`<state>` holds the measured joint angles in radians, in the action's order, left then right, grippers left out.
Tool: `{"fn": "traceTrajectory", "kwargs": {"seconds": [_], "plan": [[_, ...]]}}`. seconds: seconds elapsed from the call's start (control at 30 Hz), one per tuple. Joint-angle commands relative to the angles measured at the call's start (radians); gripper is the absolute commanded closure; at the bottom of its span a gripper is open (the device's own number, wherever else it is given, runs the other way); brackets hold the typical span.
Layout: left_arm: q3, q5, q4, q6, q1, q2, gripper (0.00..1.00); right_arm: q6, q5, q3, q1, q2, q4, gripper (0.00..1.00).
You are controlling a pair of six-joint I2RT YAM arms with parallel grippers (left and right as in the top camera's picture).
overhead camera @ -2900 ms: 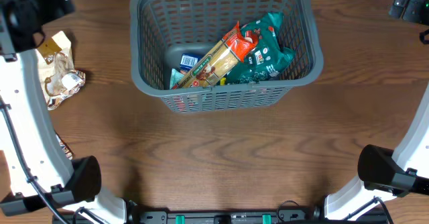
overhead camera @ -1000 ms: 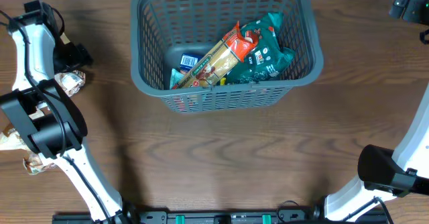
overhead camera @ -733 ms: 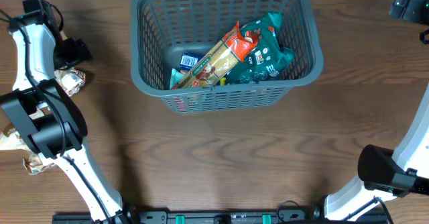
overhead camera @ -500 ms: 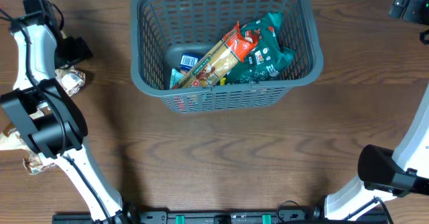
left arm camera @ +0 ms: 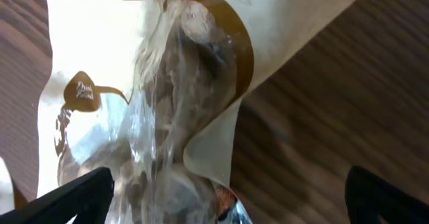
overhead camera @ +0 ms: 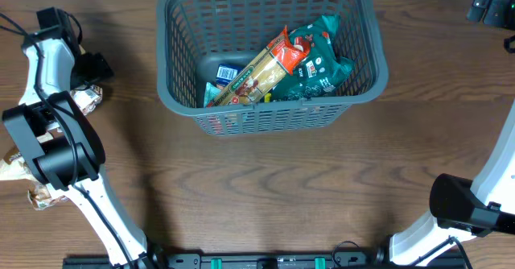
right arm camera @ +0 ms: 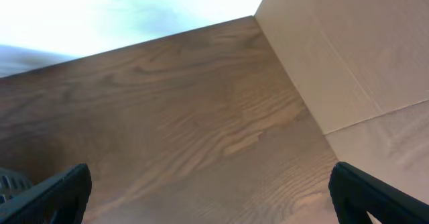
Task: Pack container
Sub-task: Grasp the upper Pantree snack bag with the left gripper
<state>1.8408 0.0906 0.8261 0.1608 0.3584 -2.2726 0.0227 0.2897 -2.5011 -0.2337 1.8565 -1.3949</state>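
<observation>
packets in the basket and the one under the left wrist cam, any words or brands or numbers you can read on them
Nothing here can be read.
pasta packet: red-orange label with print, too small to read.
teal bag: white label, too small to read.
blue packet: print too small to read.
cream packet: brown badge with pale script, too blurred to read.
basket: no text shows.

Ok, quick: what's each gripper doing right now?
Left gripper: open, over the cream-and-clear snack packet, not gripping it.
Right gripper: open, holding nothing, above the wooden table.
</observation>
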Motion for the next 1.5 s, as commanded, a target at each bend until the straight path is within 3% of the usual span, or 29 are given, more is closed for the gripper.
{"fn": "traceTrajectory", "kwargs": {"seconds": [0.0, 0.5, 0.53, 0.63, 0.7, 0.77, 1.17, 1.47], "plan": [[-0.009, 0.026, -0.013, 0.017, 0.002, -0.017, 0.01, 0.014, 0.013, -0.011, -0.007, -0.022, -0.002, 0.01], [-0.020, 0.026, -0.020, 0.016, 0.002, -0.088, 0.03, 0.014, 0.013, -0.011, -0.007, -0.022, -0.002, 0.01], [-0.020, 0.026, -0.019, 0.016, 0.002, -0.088, 0.14, 0.014, 0.013, -0.011, -0.007, -0.022, -0.002, 0.01], [-0.020, 0.026, -0.016, 0.016, 0.002, -0.088, 0.69, 0.014, 0.013, -0.011, -0.007, -0.022, -0.001, 0.01], [-0.020, 0.026, -0.013, 0.017, 0.001, -0.088, 0.85, 0.014, 0.013, -0.011, -0.007, -0.022, -0.001, 0.01], [-0.020, 0.026, -0.007, 0.017, 0.001, -0.088, 0.94, 0.014, 0.013, -0.011, -0.007, -0.022, -0.002, 0.01], [-0.007, 0.026, 0.059, 0.017, 0.001, -0.048, 0.94, 0.014, 0.013, -0.011, -0.007, -0.022, -0.001, 0.01], [0.007, 0.026, 0.055, 0.017, 0.001, 0.199, 0.94, 0.014, 0.013, -0.011, -0.007, -0.022, -0.001, 0.01]]}}
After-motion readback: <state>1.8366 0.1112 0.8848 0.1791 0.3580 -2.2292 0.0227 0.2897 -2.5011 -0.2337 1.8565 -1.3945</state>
